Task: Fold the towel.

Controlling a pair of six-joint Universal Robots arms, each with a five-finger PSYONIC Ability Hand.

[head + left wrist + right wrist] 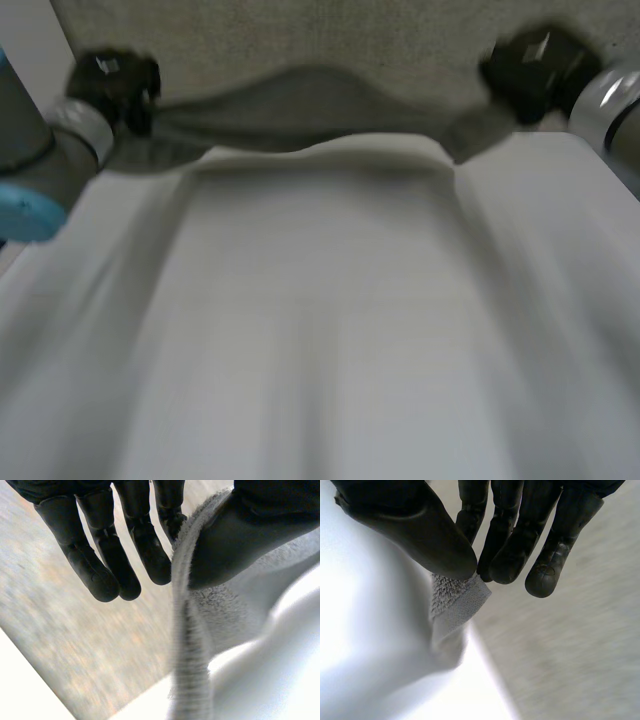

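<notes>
Left hand: straight fingers and thumb pinch the towel by its hemmed edge, and the cloth runs down from between them.
Right hand: the thumb presses a towel corner against the fingers, with just a small tip of cloth caught.
Towel: held up above the table and strung between the hands at upper left and upper right of the head view. Its top edge rises in the middle, and below its narrow band the table is bare.
Arms: the left arm is at the left edge and the right arm at the right edge, at about the same height.
Step, as I judge: swinging the towel out in the air to spread it and lay it on the table.
Doing it well: hold both pinches firm, the right especially, since its hold looks slight. Move the hands together at one height, pull the edge taut so the cloth does not crease, and lower until the towel lies flat before letting go.
</notes>
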